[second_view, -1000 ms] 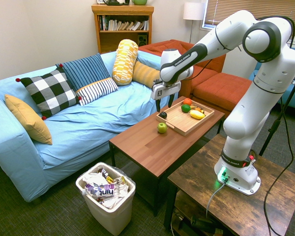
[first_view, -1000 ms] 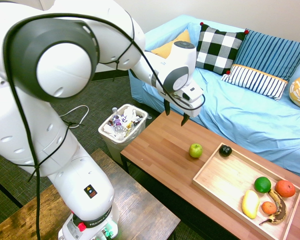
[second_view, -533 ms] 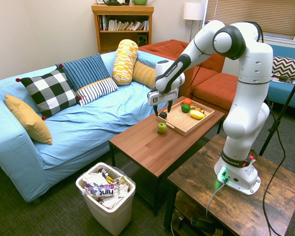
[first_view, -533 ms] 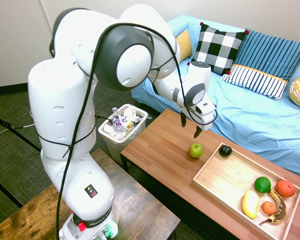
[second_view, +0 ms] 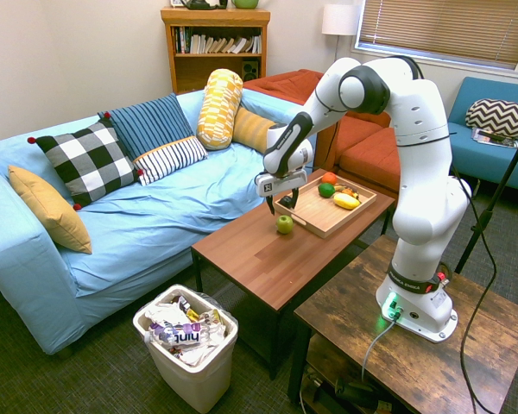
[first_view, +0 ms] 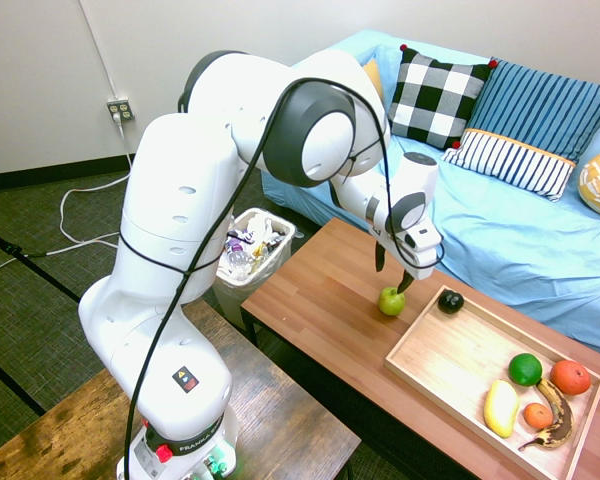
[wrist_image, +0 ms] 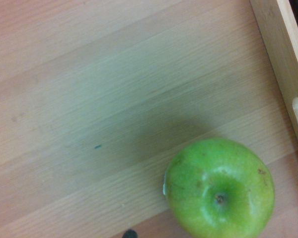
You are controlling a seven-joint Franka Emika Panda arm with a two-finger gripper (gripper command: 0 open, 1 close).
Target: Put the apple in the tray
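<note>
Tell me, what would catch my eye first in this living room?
Probably the big white robot arm bending over the reddish-brown wooden table, its open two-finger gripper poised just above a small glossy yellow-green apple. Next to the apple lies a shallow light-wood tray holding a dark green lime, an orange and other fruit. Behind the table stretches a light blue sofa with patterned cushions.

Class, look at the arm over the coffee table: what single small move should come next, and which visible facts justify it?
Probably a short further descent. The end effector hangs open just above the apple, which sits on the table outside the tray. Lowering should bring the fingers down either side of the apple before closing.
</note>
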